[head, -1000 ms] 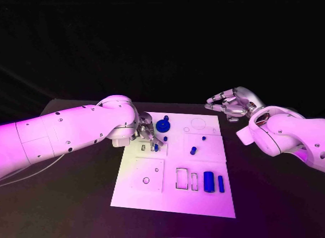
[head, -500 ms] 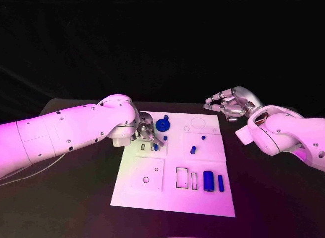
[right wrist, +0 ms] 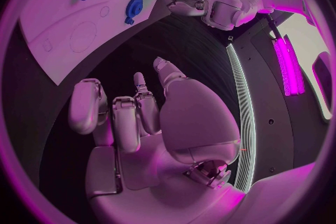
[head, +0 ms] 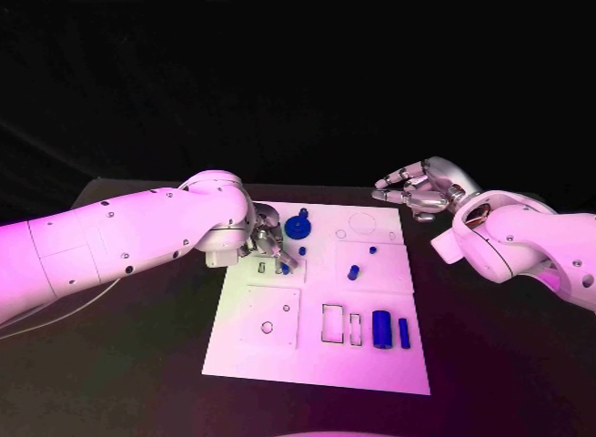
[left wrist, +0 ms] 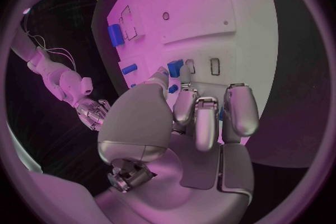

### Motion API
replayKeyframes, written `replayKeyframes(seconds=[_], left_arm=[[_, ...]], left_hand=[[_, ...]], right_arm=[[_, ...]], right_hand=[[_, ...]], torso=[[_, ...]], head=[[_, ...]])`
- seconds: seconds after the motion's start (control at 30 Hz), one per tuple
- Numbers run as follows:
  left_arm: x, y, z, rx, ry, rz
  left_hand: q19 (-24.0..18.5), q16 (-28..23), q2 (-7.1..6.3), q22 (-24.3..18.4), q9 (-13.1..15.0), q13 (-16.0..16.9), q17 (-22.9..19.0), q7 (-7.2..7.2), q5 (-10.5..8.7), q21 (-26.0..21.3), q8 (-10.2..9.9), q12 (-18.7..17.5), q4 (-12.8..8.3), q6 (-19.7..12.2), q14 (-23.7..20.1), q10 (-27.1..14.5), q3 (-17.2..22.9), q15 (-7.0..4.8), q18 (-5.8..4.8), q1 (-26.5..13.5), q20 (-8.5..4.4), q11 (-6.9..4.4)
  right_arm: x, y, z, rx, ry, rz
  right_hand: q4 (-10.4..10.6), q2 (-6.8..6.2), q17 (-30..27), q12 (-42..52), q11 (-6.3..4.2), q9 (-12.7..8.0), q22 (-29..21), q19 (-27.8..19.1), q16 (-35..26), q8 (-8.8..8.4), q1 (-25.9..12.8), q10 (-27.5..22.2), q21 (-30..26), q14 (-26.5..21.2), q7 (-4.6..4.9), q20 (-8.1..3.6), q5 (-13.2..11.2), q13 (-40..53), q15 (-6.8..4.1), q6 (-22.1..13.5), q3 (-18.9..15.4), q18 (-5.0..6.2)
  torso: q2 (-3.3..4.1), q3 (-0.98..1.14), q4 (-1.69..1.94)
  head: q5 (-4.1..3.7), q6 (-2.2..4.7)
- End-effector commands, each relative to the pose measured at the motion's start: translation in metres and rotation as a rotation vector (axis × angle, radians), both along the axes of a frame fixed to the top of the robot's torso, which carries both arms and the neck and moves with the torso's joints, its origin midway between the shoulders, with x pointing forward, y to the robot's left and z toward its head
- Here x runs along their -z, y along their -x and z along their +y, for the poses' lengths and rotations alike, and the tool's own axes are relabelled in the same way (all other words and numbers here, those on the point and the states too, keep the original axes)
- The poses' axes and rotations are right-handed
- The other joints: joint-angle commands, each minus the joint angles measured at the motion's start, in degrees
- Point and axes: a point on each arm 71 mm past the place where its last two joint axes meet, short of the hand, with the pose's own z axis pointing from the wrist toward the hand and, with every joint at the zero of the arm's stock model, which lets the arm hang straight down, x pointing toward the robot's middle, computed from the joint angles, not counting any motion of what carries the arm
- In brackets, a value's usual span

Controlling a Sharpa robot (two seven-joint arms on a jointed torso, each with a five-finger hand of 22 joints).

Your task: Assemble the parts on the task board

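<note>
Head camera looks down on the task board (head: 318, 309); both wrist fisheyes share it.

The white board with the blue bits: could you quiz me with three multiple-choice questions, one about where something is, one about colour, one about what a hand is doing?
1. Where is the left hand?
A. over the task board's far left part
B. off the table
C. at the board's near edge

2. What colour is the gear?
A. red
B. blue
C. green

3. The right hand:
A. grips a gear
B. presses the board
C. holds nothing

Answers: 1 A, its fingers sit above that area; 2 B, it matches the other parts; 3 C, its curled fingers are empty, beyond the board.
</note>
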Motion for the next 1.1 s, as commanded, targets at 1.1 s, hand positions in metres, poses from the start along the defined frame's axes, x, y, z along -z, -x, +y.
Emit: replayKeyframes(seconds=[1.1], left_arm=[[0.0015, -0.0005, 0.0002, -0.027, 0.052, 0.055]], left_hand=[[0.11, -0.18, -3.56, 0.52, 3.57, -0.28, 11.42, 0.58, 0.07, 0.43, -0.39, -0.96, -4.9, -2.37, 4.85, -0.37, 29.67, -0.33, -0.52, 8.67, 0.08, -0.1]], right_arm=[[0.0012, 0.0015, 0.0018, -0.022, 0.017, 0.014]], right_hand=[[0.03, 0.28, 7.63, -0.29, -0.15, -0.08, -0.03, -0.31, -0.34, 0.28, 0.1, -0.34, -0.42, 4.11, 0.11, 0.05, 0.06, 4.18, -0.36, -0.53, -0.3, 0.7]], torso=[[-0.07, 0.03, 0.04]], head=[[-0.02, -0.03]])
